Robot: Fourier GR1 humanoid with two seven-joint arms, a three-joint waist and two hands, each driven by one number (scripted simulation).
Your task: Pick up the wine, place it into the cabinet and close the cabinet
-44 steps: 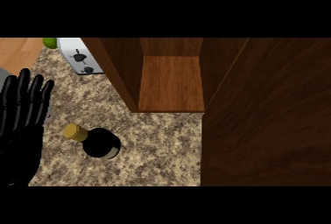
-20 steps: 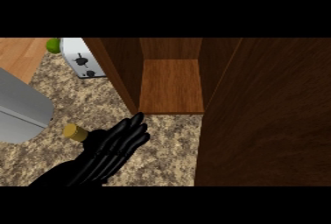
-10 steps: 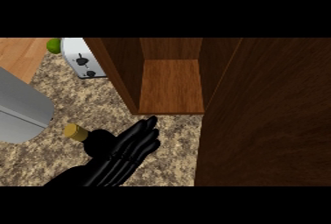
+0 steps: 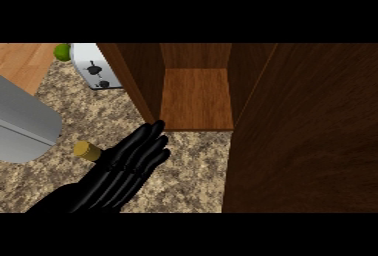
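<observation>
no readable text, labels or numbers anywhere

Wooden cabinet (image 4: 196,97), speckled stone counter (image 4: 188,165), cork-topped wine (image 4: 88,150)

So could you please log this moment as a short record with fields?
wine: cork shows on the counter; the rest is hidden under the hand
left robot hand: fingers straight, lying over the bottle, tips near the cabinet's front edge
right robot hand: not in view
cabinet: open, shelf bare
cabinet door: swung open at the right
toaster: left of the cabinet
</observation>
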